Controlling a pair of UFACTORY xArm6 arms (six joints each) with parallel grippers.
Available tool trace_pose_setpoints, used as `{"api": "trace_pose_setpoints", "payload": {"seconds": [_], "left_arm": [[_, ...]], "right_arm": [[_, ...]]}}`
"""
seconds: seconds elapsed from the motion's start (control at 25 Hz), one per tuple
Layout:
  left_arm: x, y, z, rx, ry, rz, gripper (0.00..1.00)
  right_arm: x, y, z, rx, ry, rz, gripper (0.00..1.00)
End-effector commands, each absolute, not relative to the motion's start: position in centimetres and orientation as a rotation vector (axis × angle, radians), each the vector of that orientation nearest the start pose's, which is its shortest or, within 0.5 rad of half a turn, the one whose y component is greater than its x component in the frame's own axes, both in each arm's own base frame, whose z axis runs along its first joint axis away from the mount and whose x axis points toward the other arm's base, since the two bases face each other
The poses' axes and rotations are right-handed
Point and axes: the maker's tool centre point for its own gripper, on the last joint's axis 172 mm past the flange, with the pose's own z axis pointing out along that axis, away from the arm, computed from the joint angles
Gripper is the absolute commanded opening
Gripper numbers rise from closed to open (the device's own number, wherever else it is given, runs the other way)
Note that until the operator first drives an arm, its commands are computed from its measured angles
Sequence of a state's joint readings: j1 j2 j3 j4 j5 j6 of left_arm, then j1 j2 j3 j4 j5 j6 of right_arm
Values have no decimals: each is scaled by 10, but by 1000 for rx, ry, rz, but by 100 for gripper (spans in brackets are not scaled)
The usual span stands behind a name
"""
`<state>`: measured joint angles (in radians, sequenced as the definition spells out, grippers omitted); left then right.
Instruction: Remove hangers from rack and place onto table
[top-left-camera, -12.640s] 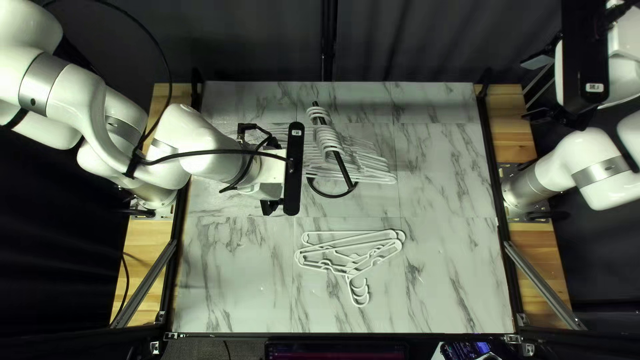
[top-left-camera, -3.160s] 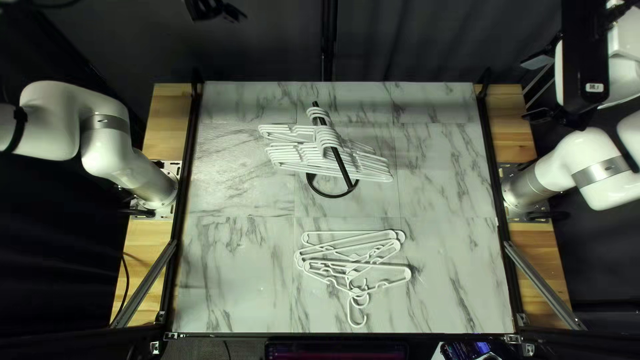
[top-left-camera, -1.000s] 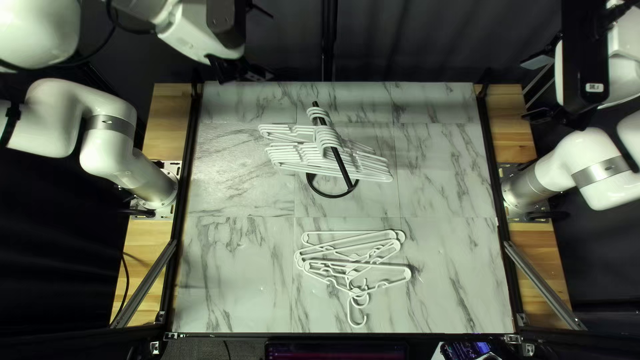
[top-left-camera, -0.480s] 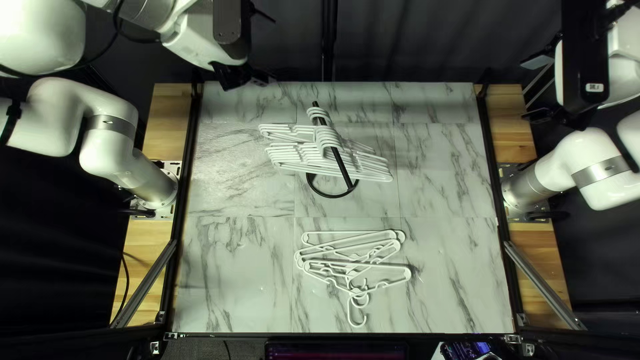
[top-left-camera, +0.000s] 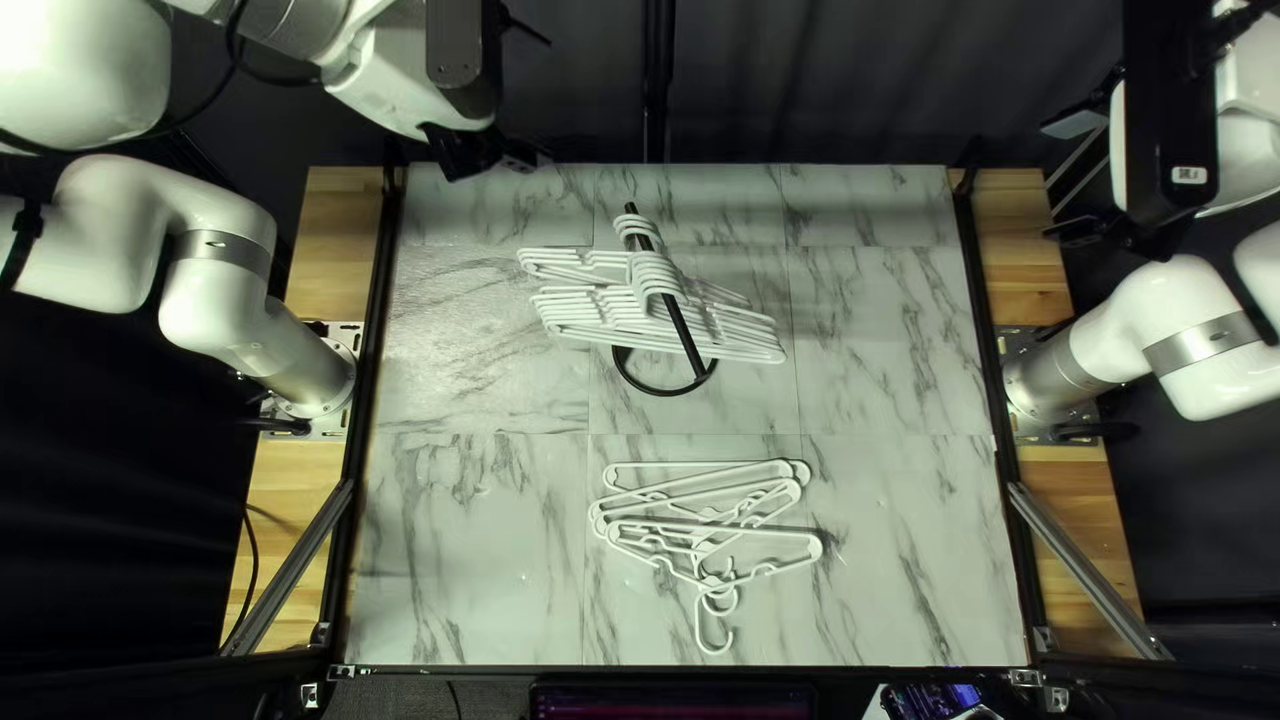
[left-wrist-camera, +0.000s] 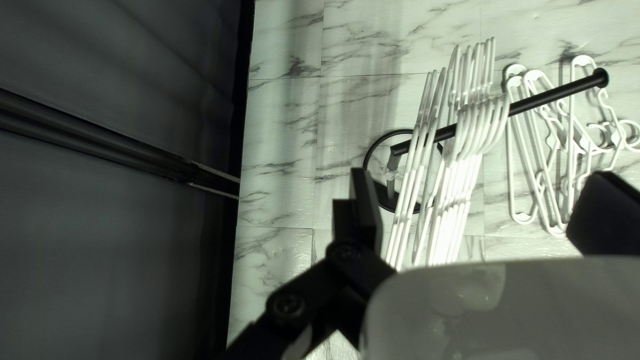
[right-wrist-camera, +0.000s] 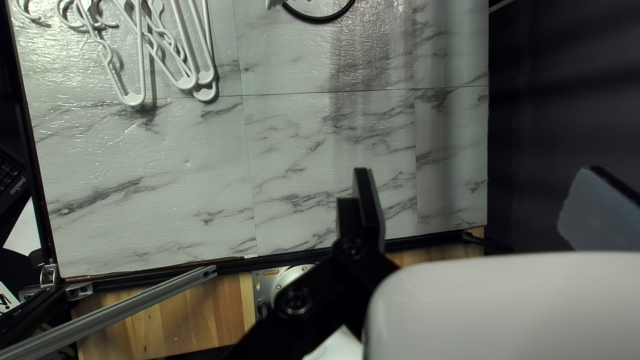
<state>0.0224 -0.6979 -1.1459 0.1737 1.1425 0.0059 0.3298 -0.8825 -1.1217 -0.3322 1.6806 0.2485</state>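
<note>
White hangers (top-left-camera: 654,276) bunch on a rack (top-left-camera: 687,343) that is black all through, rod and ring alike, and the hangers (top-left-camera: 714,531) lying on the table are the same plain white. The table (top-left-camera: 467,534) has a marble look: pale grey-white, streaked with crooked charcoal veins and crossed by thin straight lines. Honey-coloured boards (top-left-camera: 1020,280) with visible wood grain flank it, beyond black edging. The left arm (top-left-camera: 214,300) and right arm (top-left-camera: 1207,387) are glossy white, banded in silver-grey; the left gripper (top-left-camera: 488,155) and right gripper (top-left-camera: 1104,231) are black. The curtain (top-left-camera: 800,80) is near-black, the slanted braces (top-left-camera: 1087,574) metallic grey.
</note>
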Motion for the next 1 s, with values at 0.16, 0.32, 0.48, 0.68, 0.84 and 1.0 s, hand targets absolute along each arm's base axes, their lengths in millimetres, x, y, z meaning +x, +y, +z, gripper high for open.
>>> {"api": "trace_pose_setpoints", "payload": {"seconds": [0.16, 0.32, 0.48, 0.68, 0.84, 1.0], "left_arm": [[397, 46, 533, -2780, -3, -1013, 100], [397, 46, 533, -2780, -3, -1013, 100], [397, 46, 533, -2780, -3, -1013, 100], [397, 46, 533, -2780, -3, -1013, 100], [397, 46, 533, -2780, -3, -1013, 100], [397, 46, 533, -2780, -3, -1013, 100]], "right_arm": [[283, -4, 447, -3305, -71, -552, 100], [319, 19, 403, -3319, -55, -465, 100], [349, 37, 354, -3322, -20, -413, 100], [371, 55, 309, -3296, 97, -462, 100], [393, 64, 294, -3287, 248, -589, 100], [393, 64, 294, -3287, 248, -589, 100]]}}
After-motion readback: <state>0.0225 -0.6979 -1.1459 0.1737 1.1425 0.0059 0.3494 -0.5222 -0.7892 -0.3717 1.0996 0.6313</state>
